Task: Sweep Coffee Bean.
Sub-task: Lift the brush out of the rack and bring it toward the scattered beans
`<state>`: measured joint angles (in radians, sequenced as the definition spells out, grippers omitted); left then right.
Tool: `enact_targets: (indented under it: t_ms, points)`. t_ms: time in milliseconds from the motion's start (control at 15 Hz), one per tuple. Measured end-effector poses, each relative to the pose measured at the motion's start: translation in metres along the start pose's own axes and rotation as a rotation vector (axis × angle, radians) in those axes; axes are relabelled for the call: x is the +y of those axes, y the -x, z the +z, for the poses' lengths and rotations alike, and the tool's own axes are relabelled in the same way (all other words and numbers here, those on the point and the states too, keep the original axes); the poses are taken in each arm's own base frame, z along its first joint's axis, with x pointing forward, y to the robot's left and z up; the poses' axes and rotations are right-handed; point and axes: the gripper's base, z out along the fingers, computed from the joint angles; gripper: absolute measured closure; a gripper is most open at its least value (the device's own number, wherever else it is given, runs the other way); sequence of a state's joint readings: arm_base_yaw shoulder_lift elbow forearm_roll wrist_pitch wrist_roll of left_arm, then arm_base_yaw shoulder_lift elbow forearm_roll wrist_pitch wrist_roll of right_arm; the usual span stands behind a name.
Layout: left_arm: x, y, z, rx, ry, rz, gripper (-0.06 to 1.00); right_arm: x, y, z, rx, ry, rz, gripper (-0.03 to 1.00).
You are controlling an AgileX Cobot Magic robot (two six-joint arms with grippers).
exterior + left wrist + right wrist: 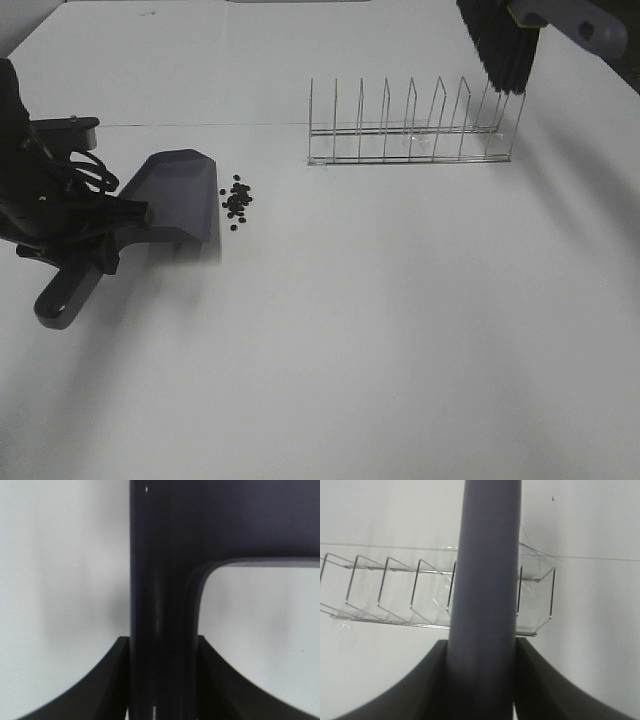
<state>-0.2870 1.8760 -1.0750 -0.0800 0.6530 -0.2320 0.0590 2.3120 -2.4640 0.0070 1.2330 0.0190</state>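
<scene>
Dark coffee beans lie just off the dustpan (175,190) lip; we note left gripper (162,680) pinching its handle, right gripper (482,680) pinching the brush (505,45), well apart from the dustpan, beyond the cluster.

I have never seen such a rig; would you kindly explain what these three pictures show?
This is a robot with two arms, each ending in a gripper. The wide picture looks down from a high camera; the other two come from a camera on each wrist. On the white table lie a cluster of dark coffee beans and a silver wire rack. The left gripper is shut on the handle of a grey plastic dustpan, its lip beside the beans. The right gripper is shut on a grey-handled black-bristled brush, held above the rack's right end.
</scene>
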Motion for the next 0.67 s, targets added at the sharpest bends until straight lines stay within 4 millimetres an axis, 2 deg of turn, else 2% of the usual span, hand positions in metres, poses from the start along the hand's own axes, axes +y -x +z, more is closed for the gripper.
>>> enact_targets:
  t_ms: [200, 400, 533, 667]
  points:
    - [0.0, 0.0, 0.0, 0.0, -0.001, -0.001, 0.62, 0.004, 0.005, -0.041, -0.059, 0.046, 0.008, 0.68]
    - [-0.001, 0.0, 0.0, 0.001, -0.006, -0.008, 0.62, 0.007, -0.011, -0.071, -0.026, 0.073, 0.014, 0.68]
    - [-0.001, 0.0, 0.0, 0.002, -0.009, -0.013, 0.62, 0.008, -0.035, -0.07, 0.068, 0.091, 0.027, 0.68]
    - [-0.001, 0.0, 0.0, 0.002, -0.01, -0.014, 0.62, 0.013, -0.064, -0.056, 0.194, 0.131, 0.025, 0.68]
